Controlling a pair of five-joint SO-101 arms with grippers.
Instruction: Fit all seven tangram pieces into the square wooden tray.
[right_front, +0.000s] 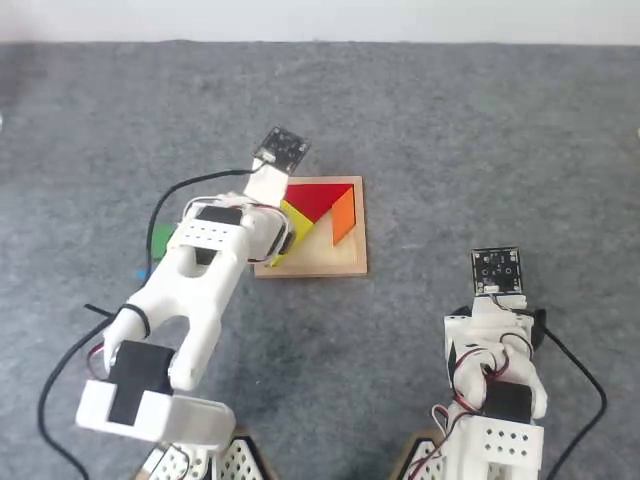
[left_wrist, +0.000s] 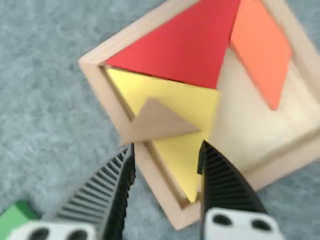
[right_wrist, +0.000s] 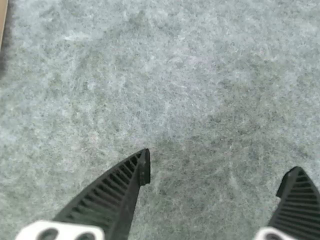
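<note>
The square wooden tray (right_front: 345, 262) (left_wrist: 95, 60) holds a red triangle (right_front: 318, 199) (left_wrist: 185, 42), an orange parallelogram (right_front: 343, 217) (left_wrist: 262, 52) and a yellow triangle (right_front: 297, 215) (left_wrist: 187, 102). A small wood-coloured triangle (left_wrist: 157, 122) lies across the yellow piece and the tray's rim. It sits just beyond the tips of my left gripper (left_wrist: 167, 150), which is open over that edge of the tray. My right gripper (right_wrist: 220, 175) is open above bare carpet, near the table's front right.
A green piece (right_front: 160, 238) (left_wrist: 15, 215) and a bit of a blue piece (right_front: 141, 272) lie on the grey carpet left of the tray, partly under the left arm (right_front: 190, 300). The right arm (right_front: 495, 380) stands folded at the front right.
</note>
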